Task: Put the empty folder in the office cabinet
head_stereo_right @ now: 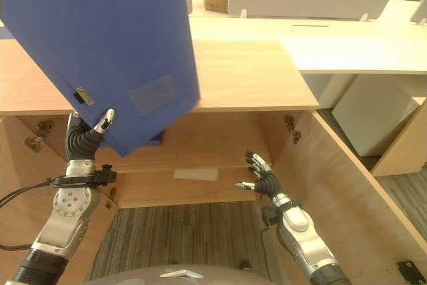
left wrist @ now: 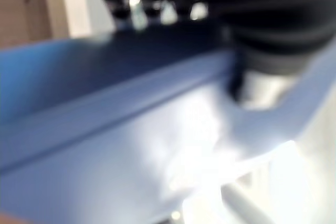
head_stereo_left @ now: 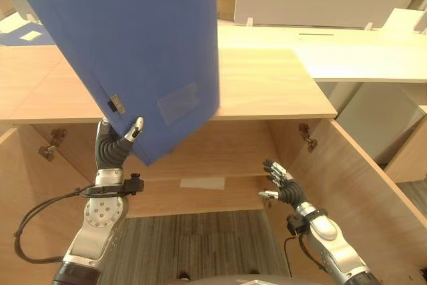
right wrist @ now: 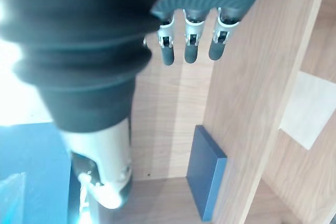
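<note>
1. Left hand (head_stereo_left: pixel 115 146) has its fingers pinched on the lower corner of the flat blue plastic folder (head_stereo_left: pixel 143 45), held up, tilted, above the cabinet top.
2. Open light-wood office cabinet (head_stereo_left: pixel 220 148) lies below and ahead of the folder.
3. Right hand (head_stereo_left: pixel 283 185), fingers spread loose and empty, hovers inside the cabinet opening; left is the carrying hand.
4. Judgement: the folder needs lowering and turning edge-first.
</note>
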Robot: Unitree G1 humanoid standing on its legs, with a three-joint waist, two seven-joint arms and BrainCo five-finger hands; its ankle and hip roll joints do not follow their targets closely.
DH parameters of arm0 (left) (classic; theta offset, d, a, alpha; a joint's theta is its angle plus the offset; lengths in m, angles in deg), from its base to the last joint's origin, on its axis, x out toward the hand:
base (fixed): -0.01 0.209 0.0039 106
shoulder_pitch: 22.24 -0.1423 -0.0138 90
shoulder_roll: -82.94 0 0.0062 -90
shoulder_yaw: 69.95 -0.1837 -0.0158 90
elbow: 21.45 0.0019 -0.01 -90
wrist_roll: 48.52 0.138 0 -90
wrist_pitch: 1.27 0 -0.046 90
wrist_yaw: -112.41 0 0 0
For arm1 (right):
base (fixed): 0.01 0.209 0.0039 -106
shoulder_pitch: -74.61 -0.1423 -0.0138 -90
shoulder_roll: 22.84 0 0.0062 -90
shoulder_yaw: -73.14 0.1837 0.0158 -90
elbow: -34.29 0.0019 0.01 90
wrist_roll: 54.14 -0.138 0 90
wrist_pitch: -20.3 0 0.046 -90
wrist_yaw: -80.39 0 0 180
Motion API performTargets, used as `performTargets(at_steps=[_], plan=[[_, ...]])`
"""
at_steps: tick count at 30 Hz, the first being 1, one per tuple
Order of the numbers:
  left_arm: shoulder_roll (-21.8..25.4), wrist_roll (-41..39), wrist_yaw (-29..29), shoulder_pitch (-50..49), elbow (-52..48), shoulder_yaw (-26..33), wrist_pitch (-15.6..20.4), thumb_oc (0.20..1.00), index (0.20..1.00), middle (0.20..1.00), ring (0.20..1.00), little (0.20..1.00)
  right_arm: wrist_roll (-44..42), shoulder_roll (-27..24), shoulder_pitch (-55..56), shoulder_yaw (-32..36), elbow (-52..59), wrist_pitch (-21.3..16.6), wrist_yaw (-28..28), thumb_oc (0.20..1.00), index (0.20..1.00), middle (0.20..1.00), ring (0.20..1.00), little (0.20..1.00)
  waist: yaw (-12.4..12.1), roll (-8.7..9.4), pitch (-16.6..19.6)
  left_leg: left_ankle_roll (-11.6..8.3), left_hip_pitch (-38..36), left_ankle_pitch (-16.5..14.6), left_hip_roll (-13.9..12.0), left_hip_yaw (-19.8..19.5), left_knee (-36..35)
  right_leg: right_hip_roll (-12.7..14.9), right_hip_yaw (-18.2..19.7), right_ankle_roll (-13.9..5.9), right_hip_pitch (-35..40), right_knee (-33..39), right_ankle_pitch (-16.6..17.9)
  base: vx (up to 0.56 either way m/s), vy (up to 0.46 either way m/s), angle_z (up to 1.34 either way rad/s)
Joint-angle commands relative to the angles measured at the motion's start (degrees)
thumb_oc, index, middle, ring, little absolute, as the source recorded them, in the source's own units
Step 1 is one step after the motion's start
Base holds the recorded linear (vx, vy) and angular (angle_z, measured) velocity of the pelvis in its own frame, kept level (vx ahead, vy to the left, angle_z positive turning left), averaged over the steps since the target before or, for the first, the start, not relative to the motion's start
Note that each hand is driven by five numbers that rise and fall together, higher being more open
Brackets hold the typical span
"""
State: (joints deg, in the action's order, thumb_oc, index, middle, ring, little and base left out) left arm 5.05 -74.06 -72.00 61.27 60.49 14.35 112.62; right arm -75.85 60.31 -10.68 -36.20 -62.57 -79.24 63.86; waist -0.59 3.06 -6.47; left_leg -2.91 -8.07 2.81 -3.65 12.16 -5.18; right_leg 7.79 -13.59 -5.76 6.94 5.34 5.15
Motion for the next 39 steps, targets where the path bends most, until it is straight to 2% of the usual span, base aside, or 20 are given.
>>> performTargets(at_steps=[1,2,10,13,19,28,30,33,39], plan=[[1.06,-12.61,-12.94,5.19,-0.19,-1.9,3.46,0.2,0.2,0.2,0.2,0.2,-5.76,-2.93,-6.17,4.04,2.98,-1.89,-1.65,1.0,1.0,1.0,1.0,1.0,0.25,-1.77,-1.06,3.63,-1.63,-7.44,2.32,0.79,0.18,1.79,-1.28,-3.05,1.45,-0.35,-3.18,0.0,0.0,0.0],[0.78,-14.91,-15.46,5.16,-0.35,-2.25,2.8,0.2,0.2,0.2,0.2,0.2,-6.14,-3.27,-6.81,4.58,4.15,-2.41,-1.33,1.0,1.0,1.0,1.0,1.0,0.17,-1.8,-1.0,3.64,-1.8,-7.57,2.29,0.69,0.18,1.78,-1.35,-3.11,1.62,-0.36,-3.27,0.0,0.0,0.0],[1.18,-17.75,-22.44,5.69,-1.48,-3.41,-1.83,0.2,0.2,0.2,0.2,0.2,-9.84,-5.7,-11.17,8.84,10.94,-3.02,2.6,1.0,1.0,1.0,1.0,1.0,-0.34,-1.63,-0.15,3.57,-1.5,-7.4,2.15,0.94,0.18,1.82,-1.4,-3.22,1.23,-0.34,-3.02,0.0,0.0,0.0],[2.02,-17.02,-23.28,5.57,-1.79,-3.08,-3.16,0.2,0.2,0.2,0.2,0.2,-10.7,-6.91,-13.0,10.77,12.34,-2.56,3.42,1.0,1.0,1.0,1.0,1.0,-0.61,-1.62,0.05,3.52,-1.44,-7.42,2.07,1.09,0.18,1.82,-1.5,-3.22,1.13,-0.34,-3.03,0.0,0.0,0.0],[3.87,-15.33,-21.43,4.15,-1.81,-0.45,-4.85,0.2,0.2,0.2,0.2,0.2,-13.12,-9.67,-16.43,14.45,13.49,-1.38,4.65,1.0,1.0,1.0,1.0,1.0,-1.98,-1.33,0.1,3.56,-1.29,-7.42,2.07,0.91,0.18,1.97,-2.24,-3.18,1.17,-0.34,-3.07,0.0,0.0,0.0],[5.45,-12.69,-22.02,3.26,-0.65,0.6,-5.39,0.2,0.2,0.2,0.2,0.2,-18.14,-10.53,-20.1,15.28,13.15,1.78,3.2,1.0,1.0,1.0,1.0,1.0,-3.62,-0.83,-0.17,3.71,-1.05,-7.31,2.0,0.42,0.18,2.05,-3.18,-3.34,1.31,-0.34,-2.8,0.01,-0.008,0.06],[5.85,-12.4,-22.86,3.48,-0.12,-0.32,-4.95,0.2,0.2,0.2,0.2,0.2,-20.22,-10.43,-22.89,13.98,12.9,4.26,2.93,1.0,1.0,1.0,1.0,1.0,-4.18,-0.72,-0.19,3.71,-0.92,-7.12,1.96,0.2,0.18,2.12,-3.55,-3.35,1.37,-0.34,-2.65,0.04,-0.005,0.1],[5.96,-12.71,-23.29,4.15,-0.21,-1.31,-4.76,0.2,0.2,0.2,0.2,0.2,-20.51,-9.88,-24.41,12.53,13.06,5.92,3.07,1.0,1.0,1.0,1.0,1.0,-4.43,-0.71,-0.12,3.71,-0.8,-6.99,1.97,0.05,0.18,2.15,-3.77,-3.37,1.35,-0.34,-2.57,0.01,0.0,0.02],[5.7,-12.73,-22.81,5.85,-0.47,-3.28,-4.25,0.2,0.2,0.2,0.2,0.2,-22.48,-8.2,-26.61,9.95,12.46,7.8,5.33,1.0,1.0,1.0,1.0,1.0,-4.6,-0.75,-0.09,3.72,-0.86,-6.84,1.96,-0.04,0.18,2.12,-3.85,-3.25,1.42,-0.34,-2.52,0.01,-0.002,0.01]])
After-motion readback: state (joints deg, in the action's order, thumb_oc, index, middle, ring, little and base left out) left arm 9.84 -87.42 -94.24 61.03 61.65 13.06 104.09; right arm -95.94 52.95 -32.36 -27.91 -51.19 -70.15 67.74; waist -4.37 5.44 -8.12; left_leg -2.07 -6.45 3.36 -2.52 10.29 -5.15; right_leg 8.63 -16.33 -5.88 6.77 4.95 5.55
